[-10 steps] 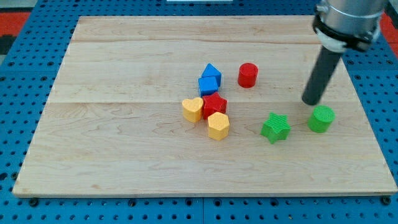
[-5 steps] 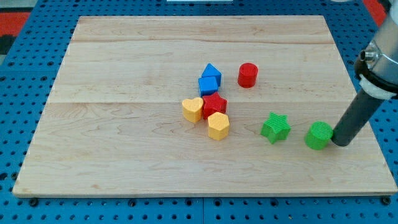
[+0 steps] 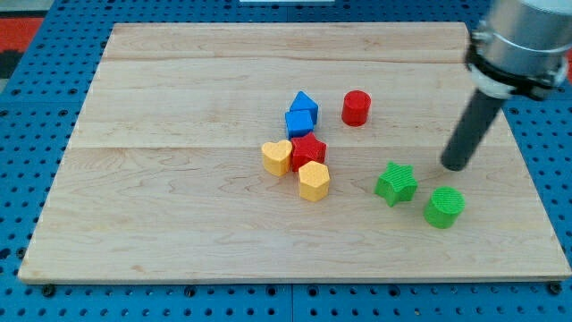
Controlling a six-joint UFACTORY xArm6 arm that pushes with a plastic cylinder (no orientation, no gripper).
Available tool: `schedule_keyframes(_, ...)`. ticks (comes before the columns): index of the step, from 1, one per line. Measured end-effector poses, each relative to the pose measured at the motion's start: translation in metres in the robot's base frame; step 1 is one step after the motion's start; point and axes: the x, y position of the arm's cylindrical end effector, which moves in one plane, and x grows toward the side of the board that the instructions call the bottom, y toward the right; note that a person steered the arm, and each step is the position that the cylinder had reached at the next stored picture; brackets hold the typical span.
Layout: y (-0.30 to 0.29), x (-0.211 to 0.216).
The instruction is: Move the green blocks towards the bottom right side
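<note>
On the wooden board [image 3: 179, 179], my tip [image 3: 453, 167] stands beside the green cylinder [image 3: 443, 207].

Dark rod [image 3: 471, 125] under grey collar [image 3: 518, 45]

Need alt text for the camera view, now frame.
My tip sits just above-right of the green star and green cylinder, touching neither, on a wooden board. Mid-board cluster: two blue blocks, red star, yellow heart, yellow hexagon; red cylinder apart.

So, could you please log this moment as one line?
my tip: above-right of green cylinder, apart | green star: left of cylinder | both green blocks right of centre
</note>
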Motion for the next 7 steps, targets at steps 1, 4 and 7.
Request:
schedule_keyframes(1,-0.039,0.017)
schedule_keyframes(4,-0.144,0.018)
schedule_keyframes(7,-0.095,0.059)
